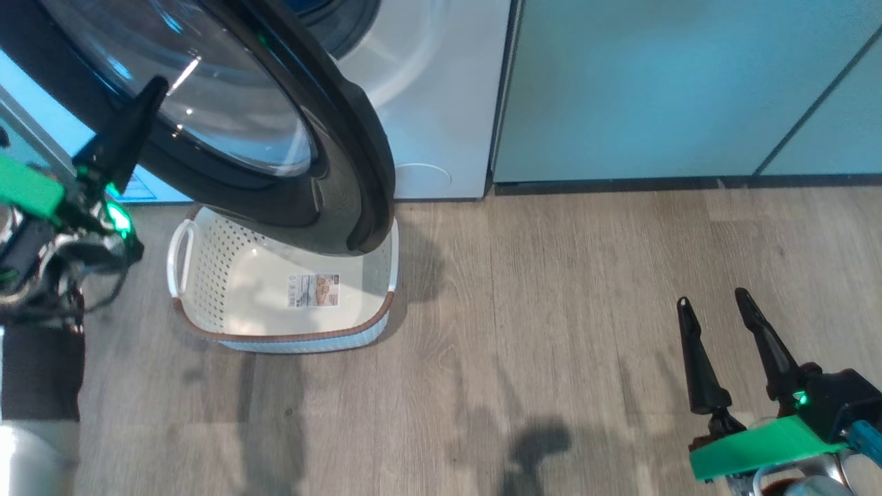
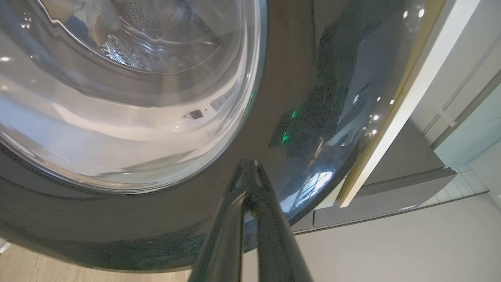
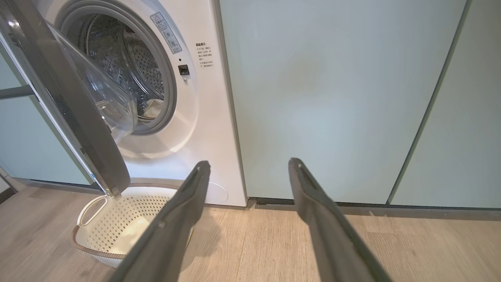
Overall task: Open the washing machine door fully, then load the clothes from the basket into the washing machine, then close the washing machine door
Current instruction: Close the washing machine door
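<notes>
The left gripper point(image 1: 157, 84), jaws clenched on nothing, points at the outer black ring of the washing machine door point(image 1: 348, 138) at the upper left of the frame. Contact is unclear. The door stands part-open over the basket point(image 1: 275, 337), with the washing machine point(image 1: 427, 103) beyond it, so the left arm looks nearer for pushing it shut. The right gripper point(image 1: 712, 297), jaws released, sits at the lower right, well apart. The basket holds nothing but its label, and the clothes point(image 3: 154, 107) lie in the drum.

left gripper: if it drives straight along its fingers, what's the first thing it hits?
The washing machine door. The shut left gripper points at its glossy black ring, just beside the glass bowl. In the left wrist view the tips look at or almost on the ring; contact is unclear.
</notes>
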Controlling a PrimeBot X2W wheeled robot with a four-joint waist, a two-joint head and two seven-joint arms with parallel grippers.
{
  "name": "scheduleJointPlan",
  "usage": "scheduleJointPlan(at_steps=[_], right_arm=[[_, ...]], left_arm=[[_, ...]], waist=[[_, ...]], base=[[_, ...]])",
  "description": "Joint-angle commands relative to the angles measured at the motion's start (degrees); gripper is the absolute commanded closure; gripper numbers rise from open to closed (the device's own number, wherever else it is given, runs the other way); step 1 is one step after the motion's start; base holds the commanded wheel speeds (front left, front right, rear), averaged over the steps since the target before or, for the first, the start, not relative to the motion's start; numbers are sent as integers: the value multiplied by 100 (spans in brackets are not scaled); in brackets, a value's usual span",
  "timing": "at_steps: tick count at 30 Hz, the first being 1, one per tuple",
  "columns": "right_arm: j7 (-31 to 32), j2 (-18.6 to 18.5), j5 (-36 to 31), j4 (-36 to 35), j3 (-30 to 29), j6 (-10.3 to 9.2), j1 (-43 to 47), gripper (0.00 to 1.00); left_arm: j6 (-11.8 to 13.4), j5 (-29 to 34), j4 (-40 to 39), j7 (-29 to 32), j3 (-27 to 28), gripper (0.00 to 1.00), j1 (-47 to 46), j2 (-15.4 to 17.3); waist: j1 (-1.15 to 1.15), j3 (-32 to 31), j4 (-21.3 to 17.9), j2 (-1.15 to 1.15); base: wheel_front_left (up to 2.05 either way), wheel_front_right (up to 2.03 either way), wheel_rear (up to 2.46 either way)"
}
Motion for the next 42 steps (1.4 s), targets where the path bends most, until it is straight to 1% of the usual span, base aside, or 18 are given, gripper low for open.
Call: scheduleJointPlan(at_steps=[1,2,4,5,6,9,14,17,21,25,28,30,36,37,40,42], right_arm=[[-71,9,40,-155,90,-16,-117,0],[-72,9,41,-150,81,-16,-100,0],[-73,9,41,-143,66,-16,-56,0],[-74,9,42,-141,56,-16,-31,0],[-74,9,43,-141,46,-16,-3,0],[-75,9,43,-146,38,-16,44,0],[-75,9,17,-151,12,-16,128,0],[-64,9,-3,-152,1,-16,186,0],[-22,9,-29,-175,15,-16,242,0],[6,9,-47,-219,22,-16,279,0],[24,9,-56,-236,29,-16,284,0],[34,9,-61,-244,31,-16,288,0],[71,9,-80,-259,37,-16,354,0],[84,9,-83,-263,26,-16,389,0],[114,9,-93,-287,30,-16,427,0],[132,9,-104,-301,35,-16,441,0]], left_arm=[[-49,164,-357,-118,293,100,64,137],[-49,213,-431,-192,329,75,164,94],[-49,303,-615,-307,369,33,375,4],[-49,345,-693,-396,411,3,481,-50],[-49,432,-753,-508,445,0,587,-90],[-49,566,-911,-683,477,0,764,-180],[-49,1174,-1382,-1246,463,0,1222,-324],[-49,1794,-1714,-1717,411,0,1532,-339],[-33,3133,-2142,-2431,227,0,2053,-261],[270,4756,-2460,-3063,-58,0,2504,-131],[542,5663,-2611,-3403,-273,0,2761,-110],[718,6153,-2682,-3577,-388,0,2905,-94],[1201,7330,-2798,-3845,-754,0,3284,-54],[1326,7594,-2809,-3889,-893,0,3408,-95],[1479,7818,-2786,-3948,-1054,0,3580,-210],[1519,7880,-2764,-4008,-1148,0,3661,-294]], waist=[[0,-89,49,0],[0,-123,66,0],[0,-184,94,0],[0,-221,113,0],[0,-252,134,0],[0,-306,165,0],[0,-441,244,0],[0,-532,283,0],[0,-620,312,0],[0,-649,350,0],[0,-660,370,0],[0,-670,383,0],[0,-741,409,0],[0,-775,422,0],[0,-798,418,0],[0,-809,410,0]], base=[[0,0,0],[0,0,0],[0,0,0],[0,0,0],[0,0,0],[0,0,0],[0,0,0],[0,0,0],[0,0,0],[0,0,0],[0,0,0],[0,0,0],[0,0,0],[0,0,0],[0,0,0],[0,0,0]])
